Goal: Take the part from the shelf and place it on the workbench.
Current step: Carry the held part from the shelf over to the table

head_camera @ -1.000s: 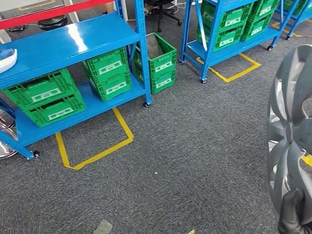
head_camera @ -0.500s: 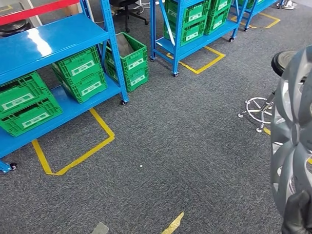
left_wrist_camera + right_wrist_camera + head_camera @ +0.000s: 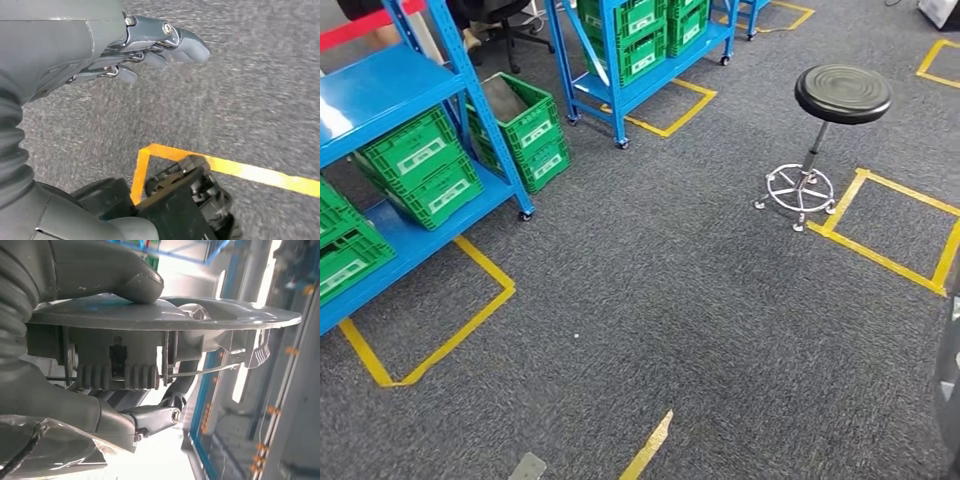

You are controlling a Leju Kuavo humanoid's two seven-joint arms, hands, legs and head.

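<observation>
The silver-grey plastic wheel cover [image 3: 166, 315] is seen edge-on in the right wrist view, a thin moulded disc with ribbed clips and a wire ring on its back face; its broad face runs along the line of the forearm and out beyond the fingertips. In the head view only a sliver of its rim [image 3: 950, 390] shows, at about 4 o'clock against the frame's edge. The right hand [image 3: 124, 340] grasps it, the thick grey thumb pressed on the smooth front face and the darker fingers [image 3: 158, 417] hooked behind the back. The left hand [image 3: 113, 50] holds nothing, its fingers lying nearly straight and slightly apart above the grey carpet floor [image 3: 682, 300]. Yellow tape lines [image 3: 433, 340] mark rectangles on the carpet. At 10 o'clock stands a blue metal shelf [image 3: 388, 85] carrying green slatted plastic crates [image 3: 422, 165]; at 2 o'clock, a round black stool [image 3: 842, 93] on a chrome ring base.
</observation>
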